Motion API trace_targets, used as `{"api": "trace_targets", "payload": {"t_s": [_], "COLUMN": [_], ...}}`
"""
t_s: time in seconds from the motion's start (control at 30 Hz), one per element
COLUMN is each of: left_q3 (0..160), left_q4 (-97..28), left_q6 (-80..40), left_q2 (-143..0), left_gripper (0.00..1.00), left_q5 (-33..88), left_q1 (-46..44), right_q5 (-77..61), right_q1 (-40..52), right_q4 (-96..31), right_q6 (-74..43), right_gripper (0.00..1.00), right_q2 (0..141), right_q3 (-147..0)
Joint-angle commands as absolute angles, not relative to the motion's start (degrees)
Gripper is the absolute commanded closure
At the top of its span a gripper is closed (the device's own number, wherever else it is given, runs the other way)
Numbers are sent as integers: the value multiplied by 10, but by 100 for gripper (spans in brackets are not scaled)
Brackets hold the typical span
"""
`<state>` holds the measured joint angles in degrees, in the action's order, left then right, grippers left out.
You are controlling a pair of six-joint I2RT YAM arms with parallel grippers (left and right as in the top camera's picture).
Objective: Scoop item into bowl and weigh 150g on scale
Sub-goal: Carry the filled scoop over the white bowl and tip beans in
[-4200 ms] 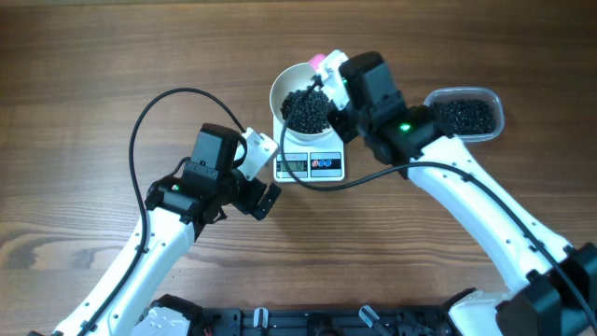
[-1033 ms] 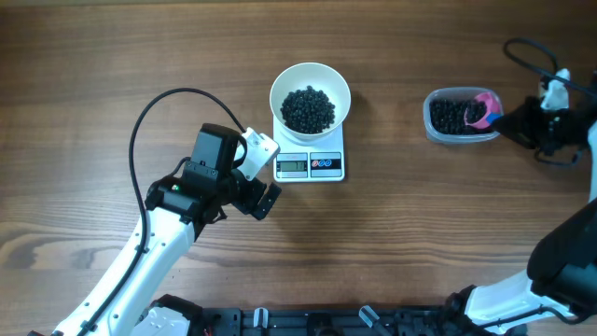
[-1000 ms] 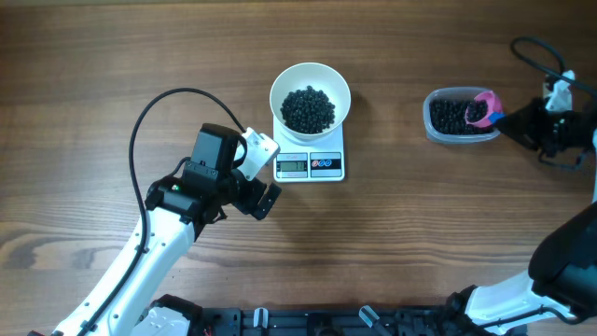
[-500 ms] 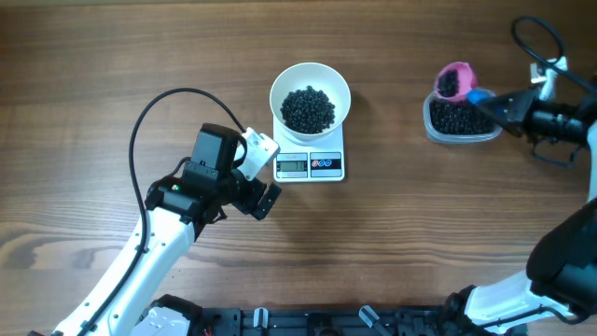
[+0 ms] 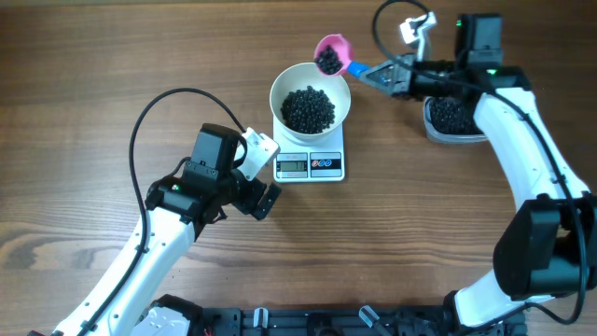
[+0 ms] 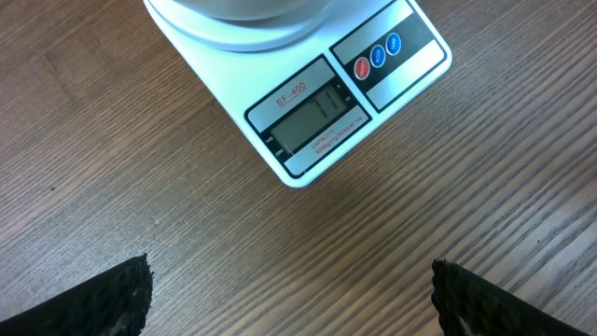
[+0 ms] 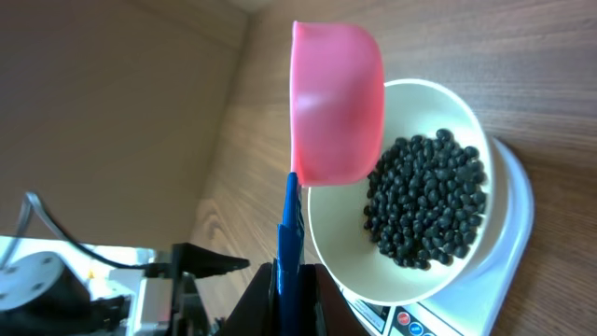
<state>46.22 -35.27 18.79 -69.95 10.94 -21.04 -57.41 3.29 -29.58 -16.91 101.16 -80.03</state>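
Glossy black beans (image 5: 308, 108) are heaped in the white bowl (image 5: 274, 93) on the scale (image 5: 326, 166) at frame centre. My right gripper (image 5: 381, 75) is clenched on the pink scoop (image 5: 328, 51), which carries beans. The scoop has moved from the tub (image 5: 457, 131) at right to the bowl's upper rim. My left gripper (image 6: 289, 289) hangs released, lower left of the scale.

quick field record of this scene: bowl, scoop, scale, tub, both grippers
bowl: white, on scale, part full of beans
scoop: pink, carrying beans, at bowl's far rim
scale: white, under bowl
tub: right of scale, holds beans
left gripper: open, empty, by scale
right gripper: shut on scoop handle
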Motion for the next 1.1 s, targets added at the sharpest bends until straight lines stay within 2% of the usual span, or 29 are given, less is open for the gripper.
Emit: {"api": "trace_targets", "payload": {"t_s": [0.0,0.2,0.4,0.53,1.07], "left_q3": [460,460,460,460,460], "left_q4": [-352,-352,-352,-352,-352], "left_q6": [191,191,191,191,191], "left_q2": [-702,-702,-702,-702,-702], "left_gripper": [0,0,0,0,0], "left_q5": [109,109,109,109,109], "left_q1": [-207,-207,-207,-207,-207], "right_q5": [-487,-336,-143,-38,84], "right_q1": [73,142,212,253,297], "right_q4": [-306,-346,-442,-463,-443], "right_q6": [-181,-151,-56,19,268], "right_gripper": [96,96,96,96,96], "right_q2": [1018,1018,1018,1018,1016], "right_q3": [-806,-823,-907,-913,-913]}}
